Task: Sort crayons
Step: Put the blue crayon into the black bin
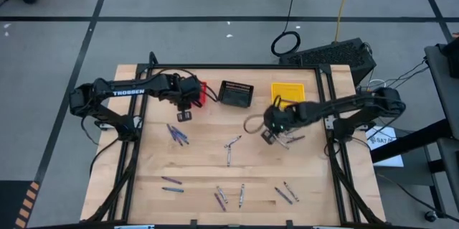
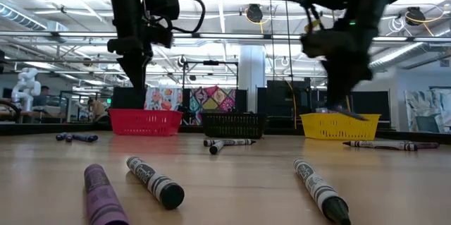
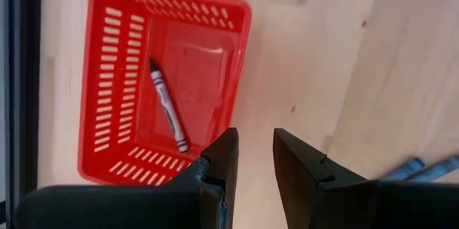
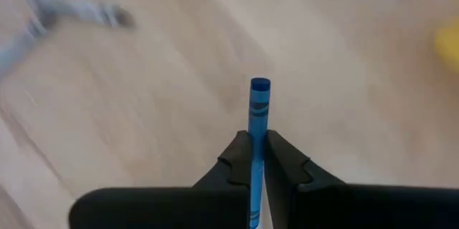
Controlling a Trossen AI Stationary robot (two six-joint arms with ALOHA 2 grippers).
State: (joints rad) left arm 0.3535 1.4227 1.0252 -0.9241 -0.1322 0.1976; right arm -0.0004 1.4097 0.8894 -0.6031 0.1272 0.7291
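A blue crayon (image 4: 258, 118), paper-wrapped with darker bands, is pinched roughly level in the right gripper (image 4: 258, 159) above the table (image 1: 201, 161), near the yellow basket (image 1: 288, 92). One end sticks out past the fingers. The left gripper (image 3: 254, 159) is held parted and empty beside the red basket (image 3: 107, 78), where one crayon (image 3: 166, 105) lies.

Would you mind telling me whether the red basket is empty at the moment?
No, the left wrist view shows one crayon lying inside the red basket.

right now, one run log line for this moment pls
left gripper: open, beside red basket | right gripper: shut on blue crayon, near yellow basket | phase: carrying
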